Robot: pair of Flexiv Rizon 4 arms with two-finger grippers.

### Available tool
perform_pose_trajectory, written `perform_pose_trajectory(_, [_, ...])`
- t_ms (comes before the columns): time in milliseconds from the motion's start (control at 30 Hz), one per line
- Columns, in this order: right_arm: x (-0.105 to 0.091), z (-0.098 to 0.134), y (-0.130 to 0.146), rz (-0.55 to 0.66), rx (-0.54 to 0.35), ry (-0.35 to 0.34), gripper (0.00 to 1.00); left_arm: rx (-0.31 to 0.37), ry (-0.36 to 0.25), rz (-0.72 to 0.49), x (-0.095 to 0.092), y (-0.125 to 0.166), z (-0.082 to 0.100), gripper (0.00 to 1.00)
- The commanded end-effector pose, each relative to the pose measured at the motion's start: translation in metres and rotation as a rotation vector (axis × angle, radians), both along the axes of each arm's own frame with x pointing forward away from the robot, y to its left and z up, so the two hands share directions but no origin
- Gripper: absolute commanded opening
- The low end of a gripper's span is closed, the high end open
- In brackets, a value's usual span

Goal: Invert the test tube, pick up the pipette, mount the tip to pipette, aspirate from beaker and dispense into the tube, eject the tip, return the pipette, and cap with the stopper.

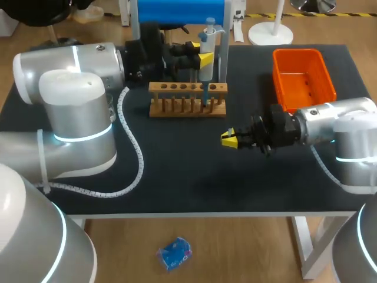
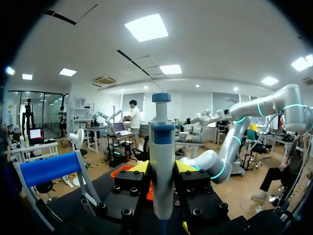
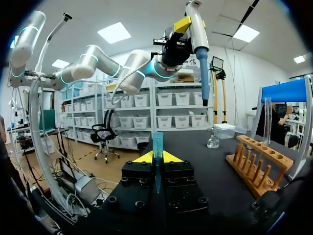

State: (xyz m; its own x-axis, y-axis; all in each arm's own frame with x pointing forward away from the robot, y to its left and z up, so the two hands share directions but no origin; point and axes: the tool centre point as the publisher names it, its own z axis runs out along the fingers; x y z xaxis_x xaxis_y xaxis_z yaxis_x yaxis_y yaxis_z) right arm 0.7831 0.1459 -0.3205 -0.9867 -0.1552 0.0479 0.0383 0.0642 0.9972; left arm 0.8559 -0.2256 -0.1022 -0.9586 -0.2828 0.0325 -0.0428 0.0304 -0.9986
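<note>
My left gripper [image 1: 197, 57] is shut on the blue-and-white pipette [image 1: 207, 42] and holds it upright over the wooden tube rack [image 1: 187, 99], its thin shaft pointing down toward the rack's right end. In the left wrist view the pipette [image 2: 162, 152] stands between the left gripper's [image 2: 162, 169] yellow tips. My right gripper [image 1: 228, 140] is low over the table, in front and to the right of the rack, shut on a small blue pipette tip [image 3: 157, 143] that stands upright between its fingers [image 3: 157, 157]. A glass test tube [image 3: 267, 115] stands beyond the rack [image 3: 257, 164]. A small glass beaker [image 3: 212, 138] sits on the table beyond.
An orange bin [image 1: 303, 76] stands at the back right of the black table. A blue-topped pipette stand [image 1: 177, 12] rises behind the rack. My left arm's white cable [image 1: 136, 153] loops across the table's left half.
</note>
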Motion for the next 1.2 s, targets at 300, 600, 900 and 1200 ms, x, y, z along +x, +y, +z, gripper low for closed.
perform_pose_trajectory(300, [0.014,-0.007,0.021,0.013,-0.02,-0.008,0.0,0.0,0.0,0.0,0.0,0.0,0.0,0.0])
perform_pose_trajectory(600, [0.029,-0.007,0.034,0.006,-0.011,-0.03,0.0,0.0,0.0,0.0,0.0,0.0,0.0,0.0])
perform_pose_trajectory(900, [0.04,-0.003,0.046,0.011,0.008,-0.073,0.0,0.0,0.0,0.0,0.0,0.0,0.0,0.0])
perform_pose_trajectory(1200, [0.04,-0.003,0.046,0.011,0.008,-0.073,0.0,0.0,0.0,0.0,0.0,0.0,0.0,0.0])
